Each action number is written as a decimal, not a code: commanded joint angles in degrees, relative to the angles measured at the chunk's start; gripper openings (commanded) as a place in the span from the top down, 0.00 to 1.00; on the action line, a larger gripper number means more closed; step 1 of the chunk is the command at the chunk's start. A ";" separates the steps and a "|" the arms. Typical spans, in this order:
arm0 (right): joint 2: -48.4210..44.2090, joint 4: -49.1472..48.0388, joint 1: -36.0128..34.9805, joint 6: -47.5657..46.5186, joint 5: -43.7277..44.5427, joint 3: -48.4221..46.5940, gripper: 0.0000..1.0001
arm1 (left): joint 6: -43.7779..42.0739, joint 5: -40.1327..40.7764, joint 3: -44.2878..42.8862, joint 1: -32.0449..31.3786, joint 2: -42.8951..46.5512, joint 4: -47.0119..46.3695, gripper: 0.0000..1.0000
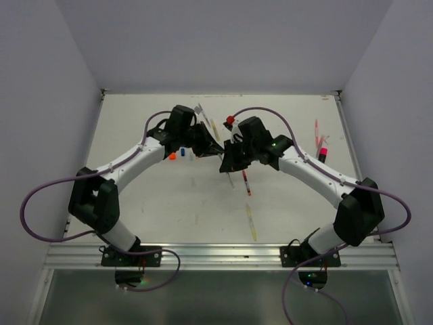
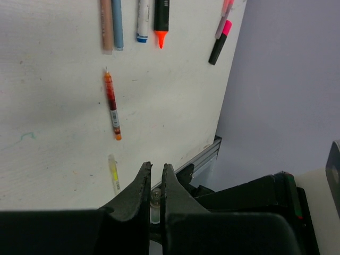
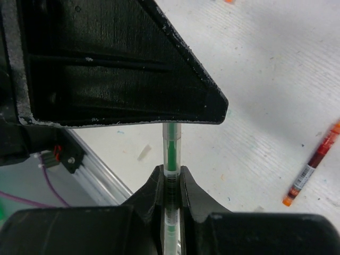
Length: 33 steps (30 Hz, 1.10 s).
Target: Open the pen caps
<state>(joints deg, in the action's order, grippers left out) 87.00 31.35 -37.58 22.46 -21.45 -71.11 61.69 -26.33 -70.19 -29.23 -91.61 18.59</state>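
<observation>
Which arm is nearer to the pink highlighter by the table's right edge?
Right. The right arm passes close beside the pink highlighter; the left arm is across the table from it.

Orange cap [image 1: 172, 156] is seen loose on tbl [image 1: 169, 217], left of centre. Pink cap [image 2: 227, 27] is seated on blk highlighter [image 2: 216, 52], laid flat nr right edge.

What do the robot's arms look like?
The left arm and right arm are white tubes with chunky black joints. A purple cable runs along each. The left end effector and right end effector are black, each with two pointed fingers.
</observation>
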 commanded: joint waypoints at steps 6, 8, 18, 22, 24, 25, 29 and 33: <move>-8.33 11.01 -5.83 -3.04 18.73 8.00 1.00 | 0.98 9.36 -12.15 5.15 -2.34 8.12 1.00; -9.39 11.18 -5.92 -3.12 17.59 8.44 1.00 | 0.10 9.89 -13.30 5.06 -2.87 8.92 1.00; -11.68 11.80 -3.47 1.27 11.87 12.48 1.00 | -14.31 14.27 -1.83 4.98 4.68 15.06 1.00; -13.70 11.45 -0.13 3.38 10.12 16.87 1.00 | -17.30 16.57 8.98 4.89 12.32 17.79 1.00; -15.01 10.84 1.63 5.05 9.24 20.04 1.00 | -17.57 17.10 12.69 4.28 16.45 18.41 1.00; -15.37 10.14 2.07 5.57 8.89 21.18 1.00 | -17.66 17.27 15.15 3.84 17.42 18.85 1.00; -16.25 8.46 3.30 8.03 6.95 25.83 1.00 | -16.78 18.94 19.12 -1.33 19.98 20.43 1.00; -17.21 7.32 3.48 9.18 7.22 28.04 1.00 | -14.94 15.35 23.51 -6.27 18.93 18.25 1.00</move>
<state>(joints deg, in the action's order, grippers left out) 71.99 41.23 -34.37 29.12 -12.60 -43.99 46.44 -9.58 -49.58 -32.84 -72.58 37.52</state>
